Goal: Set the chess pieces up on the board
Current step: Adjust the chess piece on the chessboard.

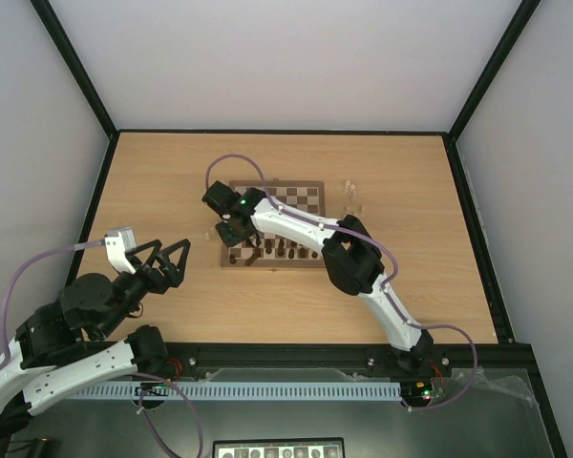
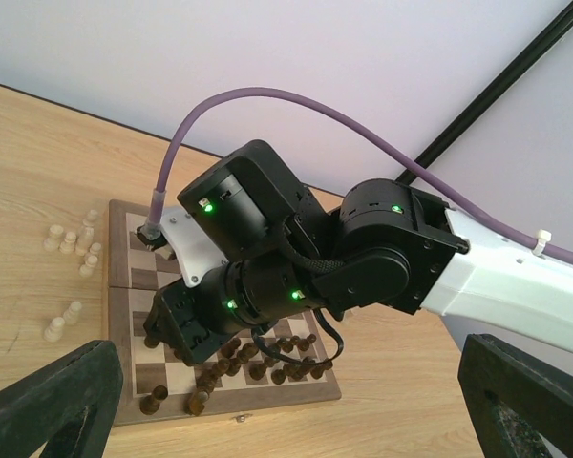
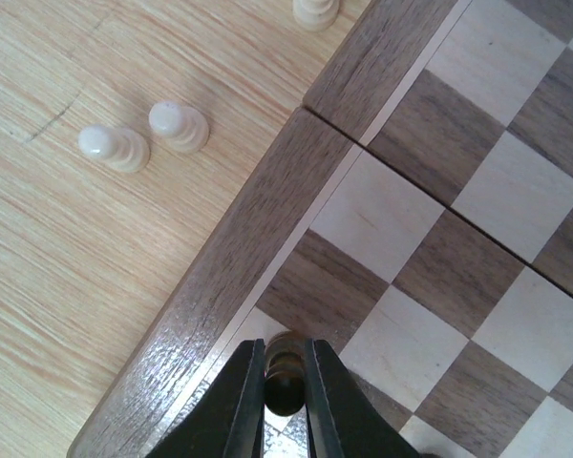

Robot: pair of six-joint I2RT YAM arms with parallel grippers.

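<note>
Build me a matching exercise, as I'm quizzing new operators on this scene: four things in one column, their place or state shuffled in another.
Things:
1. left claw
2. right claw
3. pale pieces
4. other dark pieces

Place or state:
a. shut on one dark piece
b. crowded along one edge of the board
c. wide open, off the board
d. on the tabletop beside the board

Pairs: 1-c, 2-a, 3-d, 4-b.
</note>
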